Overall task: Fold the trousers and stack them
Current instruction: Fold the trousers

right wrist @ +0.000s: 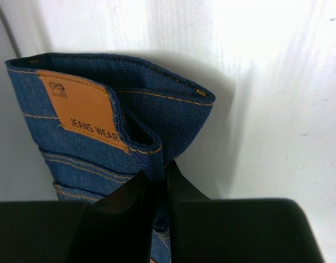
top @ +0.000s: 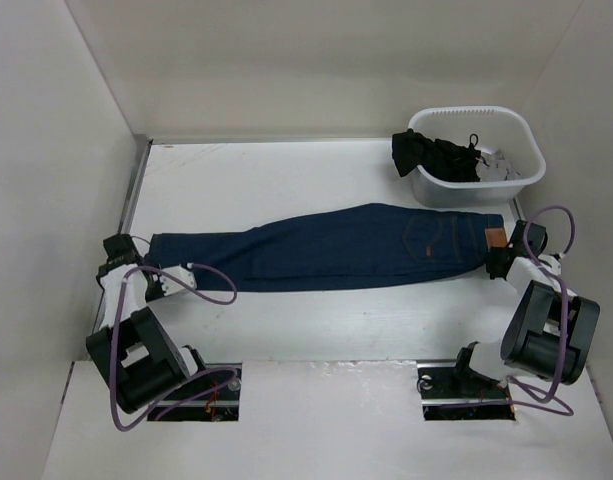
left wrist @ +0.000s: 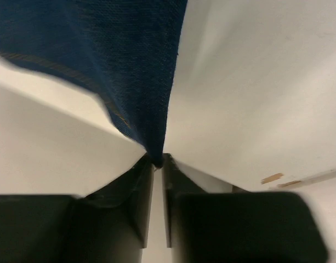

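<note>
The trousers (top: 336,245) are dark blue jeans lying stretched flat across the table, legs to the left and waistband with a tan patch (top: 495,238) to the right. My left gripper (top: 136,252) is at the leg end. In the left wrist view a corner of the denim (left wrist: 102,49) is pinched at the tips of my left gripper (left wrist: 158,160), whose jaws stand only a sliver apart. My right gripper (top: 504,262) is at the waist end. In the right wrist view my right gripper (right wrist: 161,175) is shut on the waistband edge of the trousers (right wrist: 157,109), beside the tan patch (right wrist: 83,107).
A white plastic basket (top: 529,150) stands at the back right, holding black garments (top: 441,155) with white bits; one hangs over its left rim. White walls enclose the table on the left, back and right. Bare table lies in front of and behind the jeans.
</note>
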You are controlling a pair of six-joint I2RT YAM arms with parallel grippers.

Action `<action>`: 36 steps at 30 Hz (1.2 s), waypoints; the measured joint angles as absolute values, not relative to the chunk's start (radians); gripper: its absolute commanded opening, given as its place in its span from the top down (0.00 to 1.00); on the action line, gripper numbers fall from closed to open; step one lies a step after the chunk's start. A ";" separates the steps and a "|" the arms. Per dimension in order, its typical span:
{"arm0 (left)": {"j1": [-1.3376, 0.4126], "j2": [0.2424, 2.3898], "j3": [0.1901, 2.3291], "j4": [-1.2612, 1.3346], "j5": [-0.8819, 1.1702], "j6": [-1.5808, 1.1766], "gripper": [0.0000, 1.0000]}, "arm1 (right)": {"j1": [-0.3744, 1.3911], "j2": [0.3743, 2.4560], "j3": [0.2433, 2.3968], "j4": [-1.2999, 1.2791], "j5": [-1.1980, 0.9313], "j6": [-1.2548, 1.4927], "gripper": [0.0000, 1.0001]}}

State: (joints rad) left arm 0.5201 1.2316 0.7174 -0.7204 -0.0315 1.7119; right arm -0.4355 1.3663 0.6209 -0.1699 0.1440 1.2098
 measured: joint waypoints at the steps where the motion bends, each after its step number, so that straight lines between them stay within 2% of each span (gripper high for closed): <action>1: 0.522 1.232 0.692 -0.712 -0.042 1.726 0.67 | -0.440 1.365 0.621 -0.176 0.144 1.207 0.88; 2: 0.527 1.232 0.673 -0.703 -0.056 1.738 0.59 | -0.447 1.362 0.621 -0.181 0.144 1.204 0.88; 5: 0.550 1.232 0.670 -0.682 -0.091 1.765 0.48 | -0.472 1.348 0.621 -0.192 0.149 1.191 0.88; 7: 0.563 1.238 0.701 -0.683 -0.094 1.774 0.41 | -0.485 1.342 0.621 -0.194 0.152 1.180 0.87; 9: 0.577 1.269 0.788 -0.693 -0.072 1.767 0.40 | -0.490 1.339 0.621 -0.194 0.156 1.170 0.87; 14: 0.564 1.420 1.122 -0.677 -0.007 1.645 0.49 | -0.490 1.339 0.621 -0.194 0.157 1.156 0.87; 16: 0.520 1.473 1.188 -0.669 0.009 1.582 0.52 | -0.490 1.339 0.621 -0.194 0.157 1.155 0.87; 23: 0.350 1.706 1.204 -0.723 0.084 1.397 0.52 | -0.490 1.339 0.621 -0.194 0.157 1.152 0.87; 29: 0.361 1.792 1.207 -0.783 0.096 1.327 0.52 | -0.490 1.339 0.621 -0.194 0.160 1.151 0.87; 36: 0.377 1.835 1.232 -0.775 0.097 1.294 0.60 | -0.481 1.338 0.620 -0.194 0.178 1.152 0.87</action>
State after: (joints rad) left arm 0.3771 1.8351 1.2320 -0.7750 0.0967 1.2938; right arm -0.4808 1.3376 0.6205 -0.1944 0.1783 1.1519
